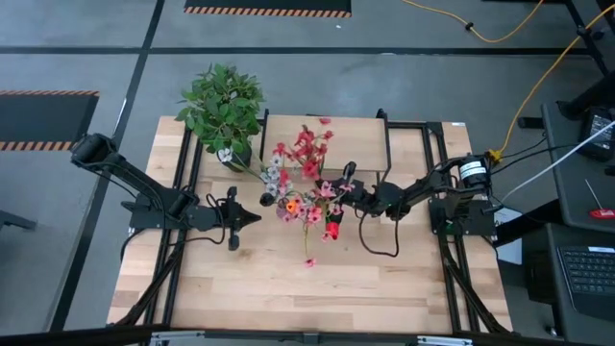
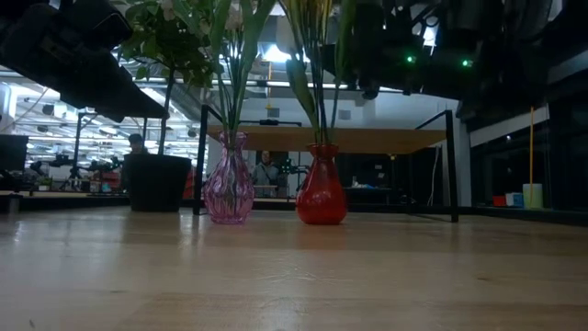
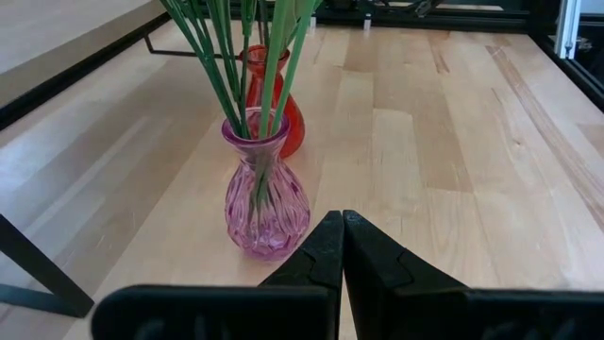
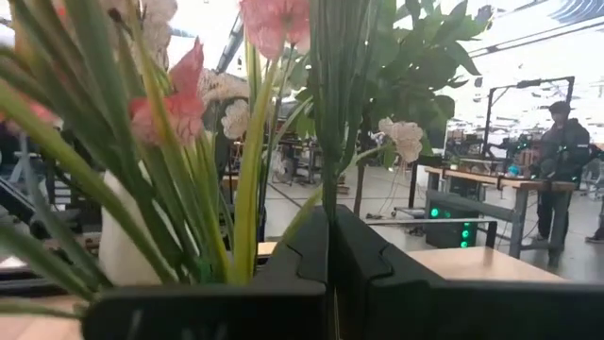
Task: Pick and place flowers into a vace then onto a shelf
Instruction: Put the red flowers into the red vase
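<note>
- Light-wood bench [image 1: 240,279] seen from above, on a grey floor; a low wooden shelf [image 1: 356,135] on black legs stands at its twelve o'clock edge.
- Flowers [image 1: 309,197], pink, red, white and orange, fill a pink glass vase [image 2: 228,190] and a red vase [image 2: 322,187], standing side by side at the bench centre, just in front of the shelf.
- Left claw [image 1: 252,218], clenched and empty, sits at nine o'clock from the vases, pointing at the pink one.
- Right claw [image 1: 338,195], at three o'clock, is clenched on a green stem [image 4: 327,113] among the blooms above the red vase.
- Leafy potted plant [image 1: 223,104] stands at eleven o'clock.
</note>
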`<state>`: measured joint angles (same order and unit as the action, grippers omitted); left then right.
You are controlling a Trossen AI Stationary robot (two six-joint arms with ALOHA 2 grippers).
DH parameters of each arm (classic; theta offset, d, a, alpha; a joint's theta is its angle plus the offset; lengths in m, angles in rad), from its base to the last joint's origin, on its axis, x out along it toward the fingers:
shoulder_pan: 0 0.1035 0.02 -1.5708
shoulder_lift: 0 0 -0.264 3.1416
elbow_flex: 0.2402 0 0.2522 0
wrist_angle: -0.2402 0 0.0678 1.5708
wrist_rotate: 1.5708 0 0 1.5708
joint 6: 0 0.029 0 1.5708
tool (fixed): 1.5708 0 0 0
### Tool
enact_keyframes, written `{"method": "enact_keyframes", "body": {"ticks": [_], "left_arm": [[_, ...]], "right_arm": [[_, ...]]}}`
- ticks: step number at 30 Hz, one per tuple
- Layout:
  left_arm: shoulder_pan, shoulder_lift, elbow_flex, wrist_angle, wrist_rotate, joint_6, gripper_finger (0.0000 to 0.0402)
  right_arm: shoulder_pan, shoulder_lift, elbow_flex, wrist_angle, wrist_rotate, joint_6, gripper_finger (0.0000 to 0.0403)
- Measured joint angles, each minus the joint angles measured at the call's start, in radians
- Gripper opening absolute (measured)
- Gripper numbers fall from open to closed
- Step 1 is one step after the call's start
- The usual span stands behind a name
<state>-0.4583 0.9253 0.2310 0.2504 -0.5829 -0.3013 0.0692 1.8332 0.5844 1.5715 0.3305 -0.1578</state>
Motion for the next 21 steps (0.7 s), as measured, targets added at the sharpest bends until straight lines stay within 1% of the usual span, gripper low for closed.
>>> {"method": "enact_keyframes", "body": {"ticks": [5, 15, 21], "left_arm": [[0.000, 0.000, 0.000, 0.000, 0.000, 0.000, 0.0006], [0.000, 0.000, 0.000, 0.000, 0.000, 0.000, 0.0006], [0.000, 0.000, 0.000, 0.000, 0.000, 0.000, 0.0006]], "right_arm": [[0.000, 0.000, -0.014, 0.000, 0.000, -0.026, 0.0000], [0.000, 0.008, -0.022, -0.004, -0.010, -0.030, 0.0000], [0.000, 0.056, -0.022, 0.001, -0.011, -0.002, 0.0000]]}}
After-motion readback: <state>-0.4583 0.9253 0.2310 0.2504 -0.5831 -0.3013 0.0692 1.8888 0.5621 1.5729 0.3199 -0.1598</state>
